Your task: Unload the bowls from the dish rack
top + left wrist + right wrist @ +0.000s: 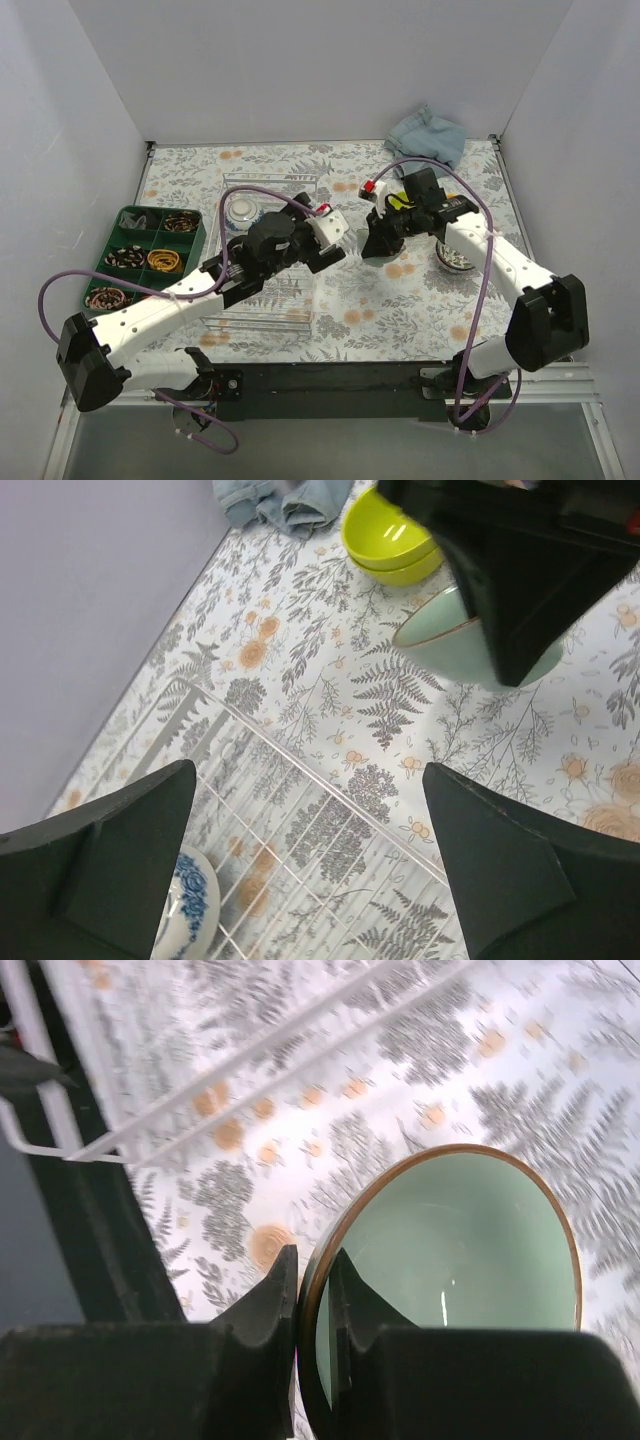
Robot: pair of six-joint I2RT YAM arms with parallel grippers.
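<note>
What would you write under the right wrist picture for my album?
Right gripper pinches the pale green bowl by its rim, dish rack nearby.

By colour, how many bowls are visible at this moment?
Lime green bowls: 2, stacked
Pale green bowl: 1, in the right gripper
Blue-and-white bowl: 1, in the rack
Greyish bowl: 1, partly hidden by the right arm, exact colour unclear
Orange bowl: 1, partly hidden by the right arm
Total: 6 visible
</note>
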